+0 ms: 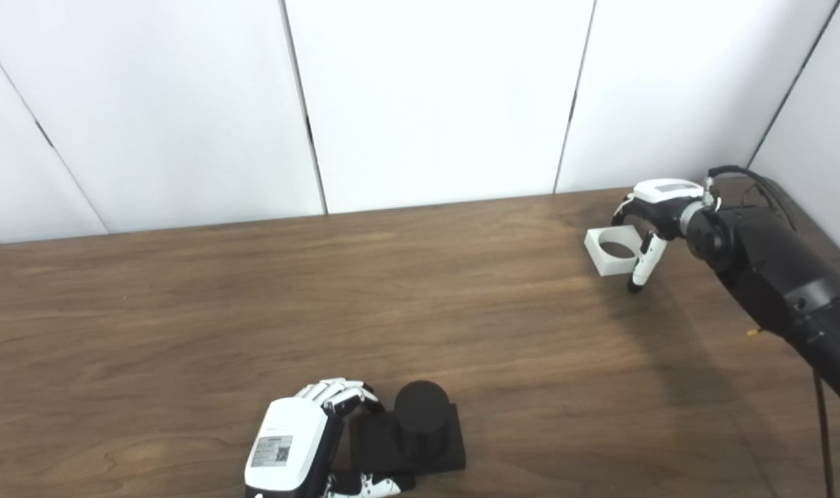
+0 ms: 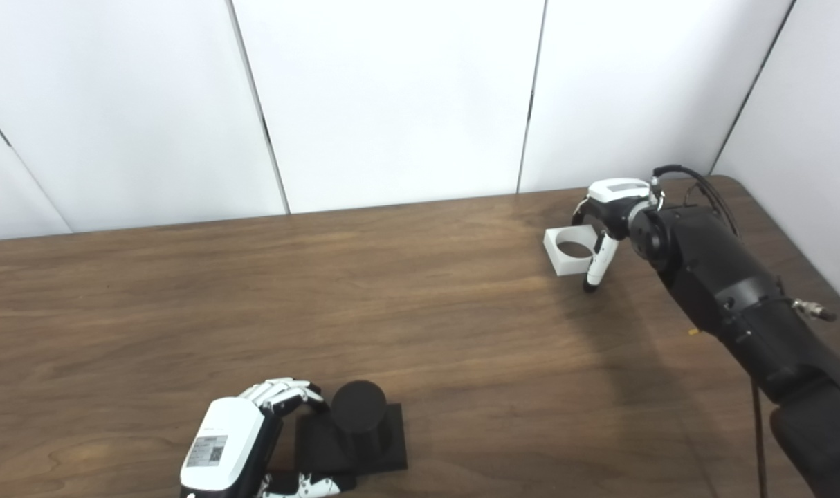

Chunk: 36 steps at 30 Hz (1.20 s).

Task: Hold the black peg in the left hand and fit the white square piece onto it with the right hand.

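The black peg (image 1: 421,408) is a short round post on a square black base (image 1: 442,449), standing on the table near the front edge. My left hand (image 1: 292,449) is shut on the base from its left side, with fingers over the far edge and the thumb at the near edge. The white square piece (image 1: 610,252), with a round hole through it, is at the far right of the table. My right hand (image 1: 652,214) is open around it, fingers behind its far edge and the thumb (image 1: 645,266) against its near right side. The piece also shows in the right eye view (image 2: 569,251).
The brown wooden table (image 1: 392,297) runs back to white wall panels. A black cable (image 1: 755,176) loops off my right wrist near the table's far right corner. A small yellowish speck (image 1: 753,333) lies beside my right forearm.
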{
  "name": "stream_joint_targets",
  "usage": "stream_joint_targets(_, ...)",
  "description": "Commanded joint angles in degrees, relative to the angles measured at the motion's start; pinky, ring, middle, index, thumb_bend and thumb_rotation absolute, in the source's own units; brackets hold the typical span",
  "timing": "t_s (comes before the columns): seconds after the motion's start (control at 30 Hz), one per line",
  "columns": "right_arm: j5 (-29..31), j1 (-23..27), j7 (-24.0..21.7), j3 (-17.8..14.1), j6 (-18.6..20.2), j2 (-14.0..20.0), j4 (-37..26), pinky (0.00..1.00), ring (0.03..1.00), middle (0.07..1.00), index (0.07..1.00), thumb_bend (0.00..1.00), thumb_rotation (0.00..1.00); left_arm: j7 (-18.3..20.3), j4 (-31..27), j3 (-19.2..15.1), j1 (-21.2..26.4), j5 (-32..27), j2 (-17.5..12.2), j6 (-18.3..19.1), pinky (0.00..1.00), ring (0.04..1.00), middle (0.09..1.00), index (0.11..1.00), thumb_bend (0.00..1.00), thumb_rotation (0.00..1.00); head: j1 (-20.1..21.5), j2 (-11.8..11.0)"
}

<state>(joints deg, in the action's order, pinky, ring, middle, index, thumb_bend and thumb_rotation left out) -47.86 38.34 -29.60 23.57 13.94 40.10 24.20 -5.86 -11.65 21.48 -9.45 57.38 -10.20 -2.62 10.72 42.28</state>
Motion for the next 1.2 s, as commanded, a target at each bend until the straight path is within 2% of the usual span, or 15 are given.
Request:
stream_joint_targets(0.0,-0.6,2.5,1.3,-0.5,-0.3,0.8,-0.6,1.0,1.0,0.972,0.81,0.9,0.23,3.7,1.5,-0.3,-1.8,0.9,-0.9,3.5,0.7,0.762,0.719,0.489,0.51,0.05,0.0,0.1)
stream_joint_targets(0.4,-0.4,1.9,2.7,-0.4,-1.9,0.8,0.1,0.99,1.0,0.942,0.765,0.86,0.24,4.5,0.8,-0.1,-2.0,1.4,-0.5,4.1,0.7,0.764,0.72,0.49,0.51,0.05,-0.5,0.2)
stream_joint_targets(0.5,-0.2,1.6,3.0,-0.6,-1.7,0.7,-0.2,0.99,1.0,0.927,0.73,0.85,0.23,4.6,0.7,-0.2,-1.9,1.5,-0.4,4.2,0.7,0.763,0.72,0.49,0.51,0.05,-0.6,0.3)
stream_joint_targets(0.6,1.2,1.1,4.2,-1.7,-2.4,0.5,-0.5,0.97,0.996,0.897,0.658,0.83,0.17,4.6,0.8,-0.2,-1.9,1.4,-0.4,4.0,0.7,0.763,0.72,0.49,0.51,0.05,-0.6,0.3)
stream_joint_targets(0.63,1.6,0.9,4.8,-2.0,-2.8,0.5,-0.4,0.96,0.984,0.882,0.56,0.65,0.15,4.5,0.9,-0.2,-1.9,1.4,-0.4,4.0,0.7,0.763,0.721,0.49,0.51,0.05,-0.6,0.3)
stream_joint_targets(0.67,1.8,0.8,5.4,-2.1,-3.3,0.4,-0.3,0.95,0.975,0.871,0.526,0.59,0.15,4.5,0.9,-0.2,-1.9,1.5,-0.3,4.0,0.7,0.762,0.721,0.49,0.51,0.05,-0.6,0.3)
stream_joint_targets(0.73,2.0,0.6,7.7,-2.2,-5.0,0.4,0.5,0.91,0.94,0.834,0.496,0.54,0.14,4.6,0.8,-0.2,-1.9,1.6,-0.2,4.0,0.71,0.763,0.721,0.49,0.51,0.05,-0.7,0.3)
stream_joint_targets(0.9,2.0,-0.2,9.9,-1.6,-8.6,0.7,0.9,0.82,0.881,0.775,0.486,0.52,0.13,4.8,0.7,-0.1,-1.8,1.7,0.1,4.4,0.71,0.765,0.721,0.49,0.51,0.05,-0.8,0.3)
stream_joint_targets(1.17,3.0,-1.5,10.4,-2.2,-9.3,0.0,-0.3,0.84,0.884,0.765,0.485,0.52,0.13,5.0,0.5,0.2,-1.7,2.1,0.2,4.9,0.7,0.764,0.721,0.49,0.51,0.05,-1.0,0.1)
